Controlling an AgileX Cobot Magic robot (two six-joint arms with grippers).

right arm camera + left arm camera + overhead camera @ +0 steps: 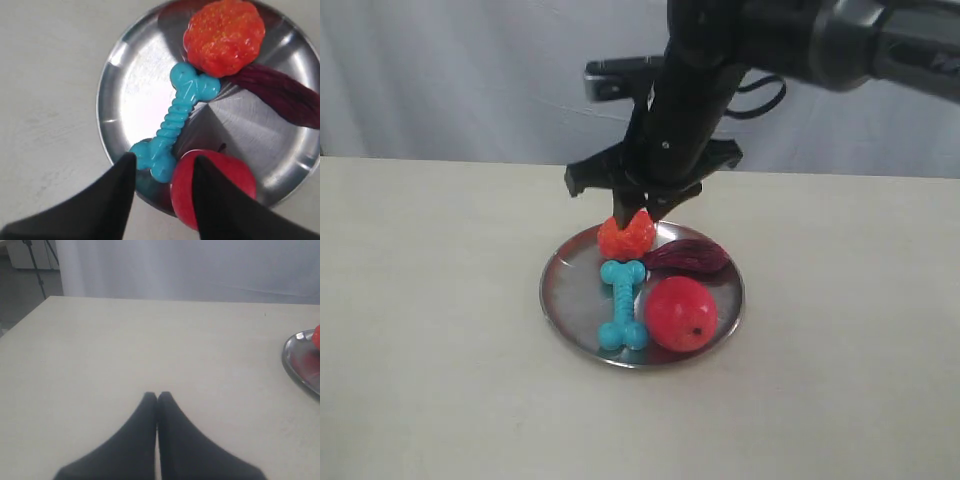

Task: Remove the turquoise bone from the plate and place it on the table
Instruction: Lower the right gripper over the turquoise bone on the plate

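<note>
The turquoise bone (622,303) lies flat on the silver plate (555,300), one knobbed end by an orange berry toy and the other toward the plate's front rim. My right gripper (642,210) hangs above the plate, open and holding nothing. In the right wrist view its fingertips (164,157) stand either side of one end of the bone (175,122), apart from it, with one finger over the red ball (225,175). My left gripper (157,395) is shut and empty over the bare table (100,350), well away from the plate (295,360).
The plate also carries the red ball (680,313) touching the bone's side, an orange berry toy (625,238) at the back, and a dark maroon toy (687,257). The cream table (430,300) spreads wide on both sides. A grey curtain hangs behind.
</note>
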